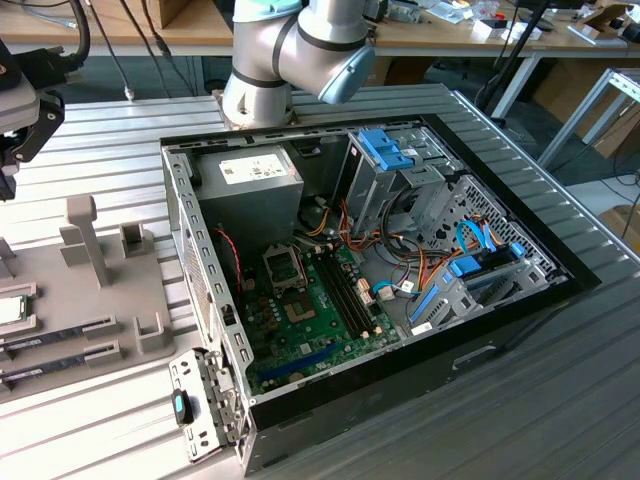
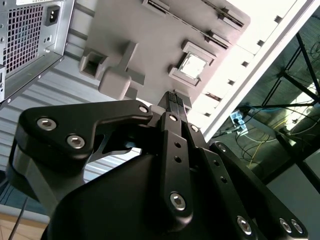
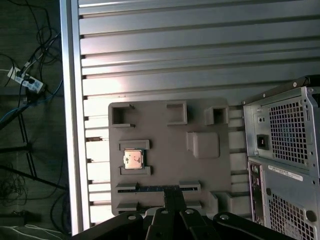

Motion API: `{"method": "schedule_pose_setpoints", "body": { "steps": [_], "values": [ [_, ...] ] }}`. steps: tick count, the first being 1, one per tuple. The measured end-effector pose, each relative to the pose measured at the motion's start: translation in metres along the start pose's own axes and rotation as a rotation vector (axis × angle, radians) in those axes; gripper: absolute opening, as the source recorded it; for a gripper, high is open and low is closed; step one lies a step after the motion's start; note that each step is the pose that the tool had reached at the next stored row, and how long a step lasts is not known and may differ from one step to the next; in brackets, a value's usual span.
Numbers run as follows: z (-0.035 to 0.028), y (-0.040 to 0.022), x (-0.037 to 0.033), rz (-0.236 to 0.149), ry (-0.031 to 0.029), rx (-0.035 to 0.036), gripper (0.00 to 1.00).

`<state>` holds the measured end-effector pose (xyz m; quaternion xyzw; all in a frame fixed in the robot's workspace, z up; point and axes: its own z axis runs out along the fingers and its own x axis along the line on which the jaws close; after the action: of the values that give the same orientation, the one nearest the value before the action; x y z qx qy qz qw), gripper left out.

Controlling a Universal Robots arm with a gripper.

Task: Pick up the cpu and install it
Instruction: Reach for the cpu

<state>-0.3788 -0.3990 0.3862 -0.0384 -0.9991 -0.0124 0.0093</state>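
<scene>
**A:** The fingers [image 2: 172,101] are pressed together with nothing between them, hovering over the grey tray [image 3: 165,150] on the worktop [image 3: 165,65].

**B:** And the cpu [image 3: 133,159]?

**A:** Silver side up in its framed pocket on that tray, apart from the fingertips. The memory sticks [image 1: 55,337] lie in the tray's slots just beside it, and the open computer case [image 1: 400,250] stands next to the tray.

**B:** Risks?

**A:** Closed like this, the fingers would probably strike the chip's top instead of straddling it. The pocket's walls leave little room, so a skewed grasp could tilt or drop it.
</scene>
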Motion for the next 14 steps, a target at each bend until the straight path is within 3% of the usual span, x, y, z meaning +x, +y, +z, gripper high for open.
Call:
{"method": "schedule_pose_setpoints", "body": {
  "steps": [14],
  "values": [
    [0.0005,-0.0006,0.0078,0.0,0.0,0.0,0.11]
  ]
}}
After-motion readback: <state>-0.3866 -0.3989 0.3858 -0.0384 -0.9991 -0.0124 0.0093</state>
